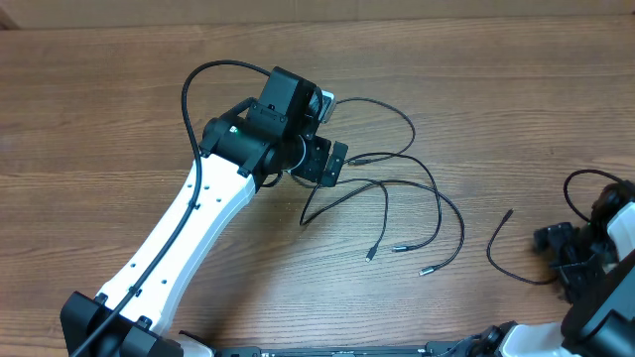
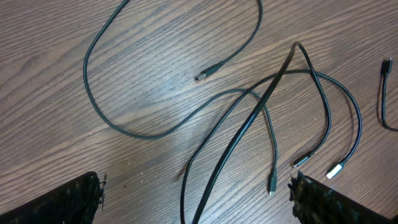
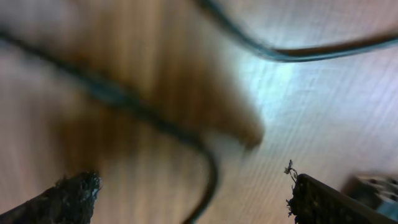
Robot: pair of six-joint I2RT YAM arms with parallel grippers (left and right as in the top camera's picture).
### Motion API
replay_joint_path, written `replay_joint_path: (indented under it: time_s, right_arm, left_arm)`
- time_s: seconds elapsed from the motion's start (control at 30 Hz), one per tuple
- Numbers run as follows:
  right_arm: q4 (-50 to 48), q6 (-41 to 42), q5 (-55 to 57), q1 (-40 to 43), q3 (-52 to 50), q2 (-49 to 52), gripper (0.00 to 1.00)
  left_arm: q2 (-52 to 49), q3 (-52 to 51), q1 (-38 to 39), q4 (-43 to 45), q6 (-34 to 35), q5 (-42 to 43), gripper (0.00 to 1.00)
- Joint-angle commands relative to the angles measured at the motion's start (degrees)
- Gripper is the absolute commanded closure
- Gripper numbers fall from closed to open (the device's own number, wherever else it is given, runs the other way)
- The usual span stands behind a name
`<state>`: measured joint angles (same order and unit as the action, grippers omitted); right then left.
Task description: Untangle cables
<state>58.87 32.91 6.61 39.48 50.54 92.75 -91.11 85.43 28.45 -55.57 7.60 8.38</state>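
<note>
The cables [image 2: 272, 87] lay loosely crossed on the bench [image 1: 119, 89] at the middle of the overhead view. One cable [image 1: 490, 250] lay apart at the right. The left hand [image 1: 327, 159] was spread over their left end. The right hand [image 1: 558, 253], also spread, was near the single cable.

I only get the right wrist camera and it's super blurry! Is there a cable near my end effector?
Observer: Yes. The overhead view shows one cable lying alone by the right end effector, apart from the rest.
Operator: Where's the rest?
Observer: The other cables cross each other mid-table, by the left end effector.
Operator: Is that one grabbing them?
Observer: No. Its fingers stand wide apart, open.
</note>
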Motion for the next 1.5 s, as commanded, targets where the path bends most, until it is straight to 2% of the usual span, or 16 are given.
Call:
replay_joint_path:
  time_s: [0.0, 0.17, 0.37, 0.6, 0.83, 0.9, 1.1, 1.17, 1.33, 1.47]
  right_arm:
    - [-0.55, -5.38, -7.08, -0.04, -0.07, -5.86, 0.00]
    - [-0.44, -8.44, -8.35, -0.04, 0.24, -14.67, 0.00]
    - [-0.63, -11.69, -16.26, -0.04, 0.24, -26.88, 0.00]
    - [-3.28, -28.59, -33.99, -0.04, 0.28, -38.77, 0.00]
    - [-3.89, -30.51, -42.88, -0.20, 0.50, -44.92, 0.00]
    - [-4.74, -31.08, -48.35, -1.77, 1.09, -45.11, 0.04]
    - [-6.05, -31.04, -48.70, -9.46, 1.36, -45.07, 0.03]
    - [-6.95, -31.04, -48.65, -12.87, 1.36, -45.07, 0.00]
    - [-8.74, -26.69, -40.48, -21.81, 1.36, -44.70, 0.00]
    - [-8.70, -26.16, -39.67, -27.06, 1.33, -43.01, 0.00]
  left_arm:
    - [-0.39, 0.55, -0.31, 0.09, 0.35, 0.63, 0.00]
    - [-0.39, 0.55, -0.31, 0.07, 0.35, 0.63, 0.00]
    - [-0.39, 0.55, -0.31, 0.09, 0.33, 0.63, 0.00]
    - [-0.39, 0.55, -0.31, 0.09, 0.33, 0.63, 0.00]
    - [-0.39, 0.55, -0.31, 0.07, 0.35, 0.63, 0.01]
    - [-0.39, 0.55, -0.31, 0.09, 0.33, 0.63, 0.00]
    - [-0.39, 0.55, -0.31, 0.07, 0.33, 0.63, 0.00]
    - [-0.39, 0.55, -0.31, 0.09, 0.35, 0.63, 0.00]
    - [-0.39, 0.55, -0.31, 0.09, 0.33, 0.63, 0.00]
    - [-0.39, 0.55, -0.31, 0.09, 0.33, 0.63, 0.01]
